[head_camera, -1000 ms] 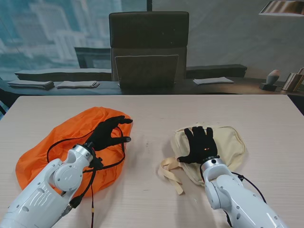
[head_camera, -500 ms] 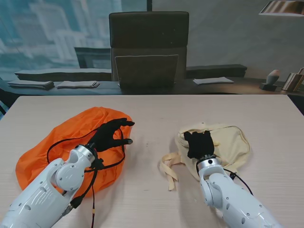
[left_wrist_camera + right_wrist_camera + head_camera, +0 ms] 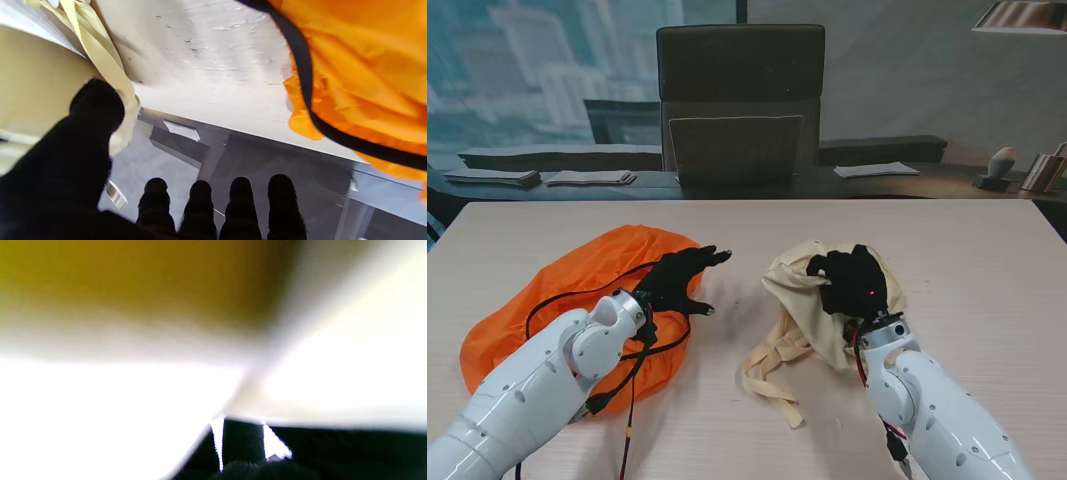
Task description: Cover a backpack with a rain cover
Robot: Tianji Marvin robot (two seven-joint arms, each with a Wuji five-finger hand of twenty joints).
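Observation:
The orange rain cover with a black elastic edge lies crumpled on the table's left side; in the left wrist view the rain cover fills one corner. My left hand hovers open at its right edge, fingers spread toward the cream backpack. My right hand is shut on the backpack's cloth and holds it bunched and lifted off the table. Its straps trail on the table nearer to me. The backpack's cloth fills the blurred right wrist view.
The light wooden table runs to its far edge. Beyond that edge stand a dark chair and a desk with papers. A black cable hangs from my left wrist.
My right hand went from lying flat on the backpack to closing on it, then lifted it and dragged it left. My left hand reached farther right, off the rain cover.

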